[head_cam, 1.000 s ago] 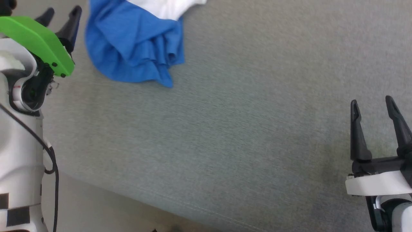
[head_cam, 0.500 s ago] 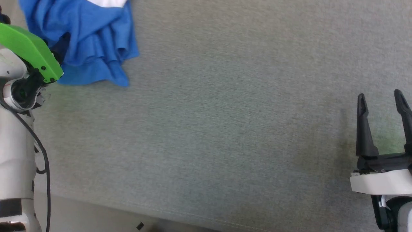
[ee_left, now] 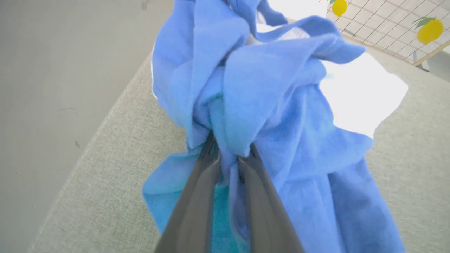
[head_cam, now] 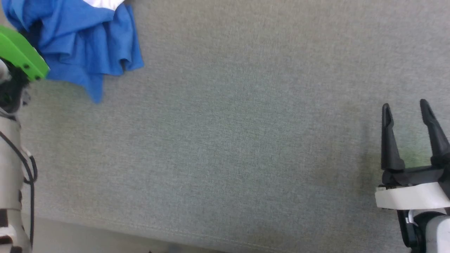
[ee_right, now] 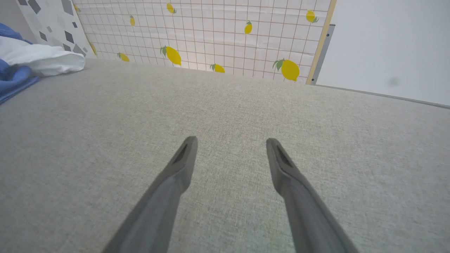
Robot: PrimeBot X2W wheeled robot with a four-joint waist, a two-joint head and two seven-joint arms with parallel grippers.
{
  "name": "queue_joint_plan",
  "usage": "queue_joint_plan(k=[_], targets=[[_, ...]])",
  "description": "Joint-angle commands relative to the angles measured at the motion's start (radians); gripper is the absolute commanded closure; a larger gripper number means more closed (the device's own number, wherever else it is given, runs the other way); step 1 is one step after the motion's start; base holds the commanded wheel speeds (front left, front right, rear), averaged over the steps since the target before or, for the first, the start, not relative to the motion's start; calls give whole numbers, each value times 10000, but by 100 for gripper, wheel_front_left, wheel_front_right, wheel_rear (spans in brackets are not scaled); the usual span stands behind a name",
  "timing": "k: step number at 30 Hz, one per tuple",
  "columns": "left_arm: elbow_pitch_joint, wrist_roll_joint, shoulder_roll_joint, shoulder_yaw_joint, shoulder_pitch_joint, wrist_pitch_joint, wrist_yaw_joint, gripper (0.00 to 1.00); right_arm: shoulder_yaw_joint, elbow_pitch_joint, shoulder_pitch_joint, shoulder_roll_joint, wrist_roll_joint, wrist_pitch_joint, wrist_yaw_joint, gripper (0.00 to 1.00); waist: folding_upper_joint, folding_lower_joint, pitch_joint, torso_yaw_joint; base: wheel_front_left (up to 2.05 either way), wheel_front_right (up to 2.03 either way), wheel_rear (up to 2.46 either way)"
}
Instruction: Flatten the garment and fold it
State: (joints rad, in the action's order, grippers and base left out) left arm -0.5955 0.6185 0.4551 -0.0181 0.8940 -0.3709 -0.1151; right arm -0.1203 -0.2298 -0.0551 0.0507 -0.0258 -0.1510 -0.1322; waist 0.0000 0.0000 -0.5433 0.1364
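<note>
Head view: a T-shirt of soft cotton is shown crumpled at the upper left of a grey-green, finely woven surface. Its bright blue cloth is gathered into rounded ridges. One narrow pointed flap lies lowest in the view, and a sliver of white body is seen at the top edge. A flat green plate on the left arm overlaps the blue folds.

Left wrist view: the left gripper is seen with its two dark, tapered fingers drawn almost together, and a thick bunch of blue cloth is pinched between them.

At the lower right of the head view, the right gripper is held over bare weave, well apart from the T-shirt. Its fingers are spread wide and nothing is held between them. In the right wrist view, a white gridded panel printed with yellow lemons is seen behind the surface.

One second earlier the left fingers stood apart just beside the blue cloth, with nothing gripped. The folds have since been drawn into a tighter bunch. The camera itself has turned, and the right gripper is still open.
</note>
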Motion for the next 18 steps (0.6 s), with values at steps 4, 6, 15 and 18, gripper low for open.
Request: queue_joint_plan(k=[4, 6, 15, 18], targets=[[433, 339, 156, -105, 545, 215, -105, 100, 102, 494, -183, -5, 342, -308, 15, 0, 0, 0, 1108, 42, 0, 0, 0], [726, 390, 169, -224, 696, 242, -119, 100, 153, 747, -145, -5, 506, -435, 15, 0, 0, 0, 1500, 30, 0, 0, 0], [1932, -1, 147, -730, 1160, 340, 40, 100, 433, 1792, 4, -5, 1171, -898, 15, 0, 0, 0, 3030, -199, 0, 0, 0], [2391, 107, -148, -810, 1409, 228, 189, 100, 429, 2078, 93, -5, 1356, -996, 15, 0, 0, 0, 3507, -349, 0, 0, 0]])
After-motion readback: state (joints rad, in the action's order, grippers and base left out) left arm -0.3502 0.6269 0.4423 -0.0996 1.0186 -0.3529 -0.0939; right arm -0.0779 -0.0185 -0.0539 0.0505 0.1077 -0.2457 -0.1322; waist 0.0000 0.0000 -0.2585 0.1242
